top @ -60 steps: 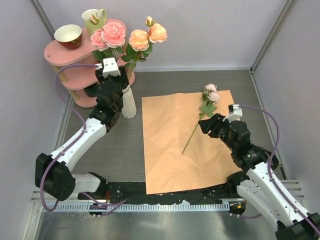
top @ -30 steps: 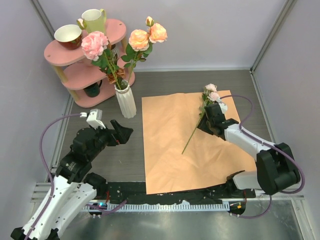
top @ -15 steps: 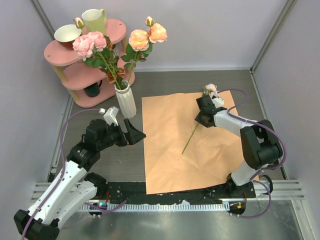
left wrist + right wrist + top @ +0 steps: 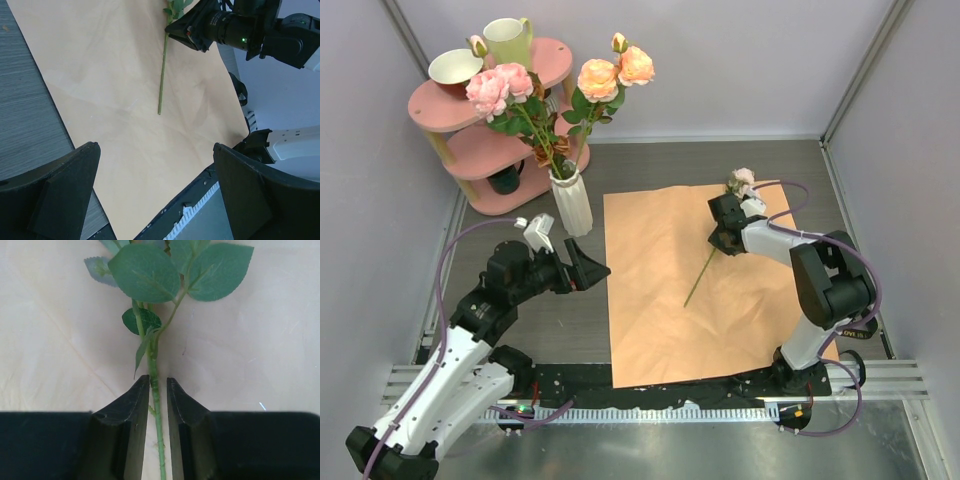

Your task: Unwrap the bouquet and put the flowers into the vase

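Right wrist view gives you the flower [image 4: 141, 320] dead ahead. Its green stem runs down the slot of the right gripper [image 4: 158, 382] and brushes one finger [image 4: 127, 410], while a sliver of paper shows between it and the other. The gripper straddles the stem, nearly pinched but not clamped on it.

From the top external view you find that flower lying on the wrapping paper [image 4: 660, 300]. Its pale pink head sits at the sheet's far edge, near the far right corner. The stem slants toward you and leftward, and its cut end lies near the sheet's middle. You have bare paper on every side of the lower stem. The right arm's folded links sit over the sheet's right edge, and a strip of bench [image 4: 660, 160] lies between that edge and the right wall.

The vase [image 4: 572, 205] stands upright on the bench just off the paper's far left corner, not touching it. It already holds flowers [image 4: 600, 78]: the pink heads lean left above the pink shelf [image 4: 555, 55] and the peach heads lean right.

Your left gripper [image 4: 592, 268] hangs released with its fingers spread wide. It is at the paper's left edge, nearer you than the vase, and points across the sheet. In the left wrist view, open paper separates it from the stem and the right gripper. The shelf stands in the left rear corner, carrying a yellow-green mug [image 4: 508, 40] and a cup [image 4: 455, 70].
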Controlling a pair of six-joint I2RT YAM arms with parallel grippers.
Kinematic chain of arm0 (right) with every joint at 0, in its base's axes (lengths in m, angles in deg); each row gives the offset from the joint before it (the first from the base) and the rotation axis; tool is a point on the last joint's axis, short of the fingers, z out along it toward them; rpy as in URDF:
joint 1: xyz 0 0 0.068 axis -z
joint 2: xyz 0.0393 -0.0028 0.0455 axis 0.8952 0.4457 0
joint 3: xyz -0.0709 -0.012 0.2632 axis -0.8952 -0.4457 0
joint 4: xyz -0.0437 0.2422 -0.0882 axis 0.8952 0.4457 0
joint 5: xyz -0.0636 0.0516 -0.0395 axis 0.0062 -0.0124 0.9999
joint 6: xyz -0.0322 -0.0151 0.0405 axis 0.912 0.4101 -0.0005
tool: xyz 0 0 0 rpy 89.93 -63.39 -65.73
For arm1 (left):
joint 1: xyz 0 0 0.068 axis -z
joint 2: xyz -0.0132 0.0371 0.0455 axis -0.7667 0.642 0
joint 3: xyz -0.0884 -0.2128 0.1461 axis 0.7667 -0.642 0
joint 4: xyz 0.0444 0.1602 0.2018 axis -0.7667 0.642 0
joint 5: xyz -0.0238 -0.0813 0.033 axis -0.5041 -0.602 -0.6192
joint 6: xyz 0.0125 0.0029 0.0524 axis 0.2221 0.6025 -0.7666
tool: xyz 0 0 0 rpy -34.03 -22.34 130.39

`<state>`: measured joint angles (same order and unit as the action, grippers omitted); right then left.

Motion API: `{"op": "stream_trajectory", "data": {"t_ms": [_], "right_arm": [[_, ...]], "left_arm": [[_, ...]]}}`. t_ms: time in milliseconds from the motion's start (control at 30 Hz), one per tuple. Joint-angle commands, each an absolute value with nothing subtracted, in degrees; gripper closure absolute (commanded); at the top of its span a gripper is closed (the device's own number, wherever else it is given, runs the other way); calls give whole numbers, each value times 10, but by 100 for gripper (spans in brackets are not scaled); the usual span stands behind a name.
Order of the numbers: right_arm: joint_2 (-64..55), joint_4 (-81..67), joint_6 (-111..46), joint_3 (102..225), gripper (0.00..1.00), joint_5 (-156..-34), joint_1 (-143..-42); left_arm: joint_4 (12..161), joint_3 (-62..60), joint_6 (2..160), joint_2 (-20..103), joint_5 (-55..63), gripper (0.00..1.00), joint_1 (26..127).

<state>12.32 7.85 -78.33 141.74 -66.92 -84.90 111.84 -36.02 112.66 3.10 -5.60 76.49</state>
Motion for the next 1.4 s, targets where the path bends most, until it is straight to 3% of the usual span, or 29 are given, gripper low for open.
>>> {"op": "stream_trajectory", "data": {"t_ms": [0, 100, 133, 233, 500, 567, 633, 700, 833, 1000, 1067, 1100, 1167, 1367], "right_arm": [[137, 59, -788, 1428, 73, -637, -849], [149, 57, -781, 1435, 75, -638, -849], [151, 61, -778, 1438, 87, -642, -849], [141, 82, -768, 1452, 98, -638, -850], [-53, 77, -680, 1419, 99, -616, -867], [-96, 38, -647, 1395, 99, -654, -866], [-156, -28, -577, 1350, 99, -768, -866], [-209, -71, -559, 1292, 99, -866, -868], [-261, -168, -573, 1218, 99, -949, -873], [-252, -104, -590, 1220, 99, -900, -875], [-213, -33, -587, 1256, 95, -844, -880], [-195, -14, -583, 1270, 84, -831, -881], [-141, 47, -586, 1319, 72, -802, -890], [-9, 139, -630, 1426, 66, -733, -925]], "left_arm": [[1096, -346, 1136, 37, -74, 0, 762], [1095, -343, 1137, 40, -77, 0, 762], [1094, -342, 1137, 40, -79, 0, 762], [1094, -338, 1137, 44, -86, 0, 762], [1074, -340, 1139, 56, -99, 0, 762], [1047, -347, 1150, 67, -117, 0, 762], [1004, -353, 1164, 76, -146, 1, 762], [971, -362, 1188, 97, -168, 9, 762], [900, -366, 1223, 144, -201, 10, 762], [875, -357, 1243, 191, -208, 11, 773], [871, -358, 1242, 195, -202, 11, 780], [869, -359, 1242, 196, -197, 11, 786], [869, -361, 1241, 200, -195, 11, 790], [870, -380, 1249, 183, -186, 11, 799]]}}
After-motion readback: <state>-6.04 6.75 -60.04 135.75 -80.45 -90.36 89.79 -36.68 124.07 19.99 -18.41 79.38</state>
